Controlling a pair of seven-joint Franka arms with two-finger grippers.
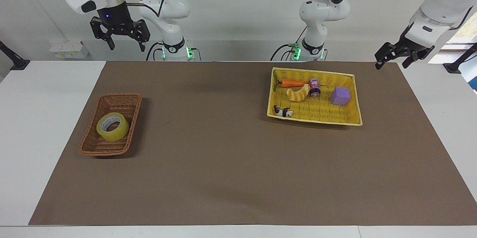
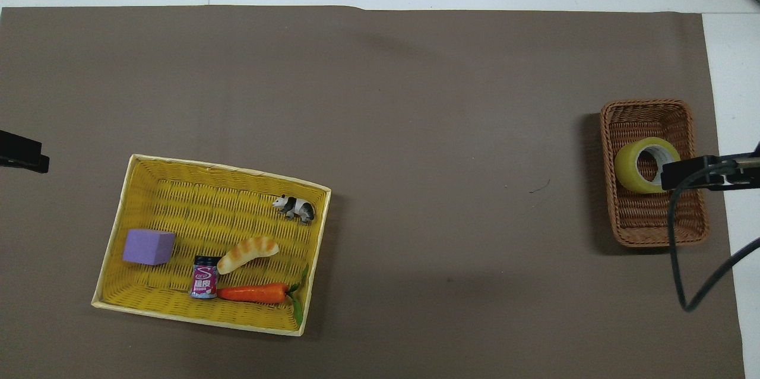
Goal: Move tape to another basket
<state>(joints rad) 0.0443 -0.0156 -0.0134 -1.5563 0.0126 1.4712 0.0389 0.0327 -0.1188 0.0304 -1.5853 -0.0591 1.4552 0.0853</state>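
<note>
The tape (image 1: 112, 126) lies flat, core hole up, in the brown basket (image 1: 126, 100) at the right arm's end of the surface. In the overhead view the tape (image 2: 643, 164) sits at about 3 o'clock from the yellow basket (image 2: 148, 160), well apart from it.

The right claw (image 1: 125, 37) hangs high with its fingers spread and nothing between them, roughly over the strip of surface on the robots' side of the brown basket; in the facing view the tape lies at about 6 o'clock from it.

The left claw (image 1: 404, 54) waits, fingers apart, off the other end.

The right arm is much the nearer, so I judge the pickup falls to it. The roll is round, with no long axis to align to.
</note>
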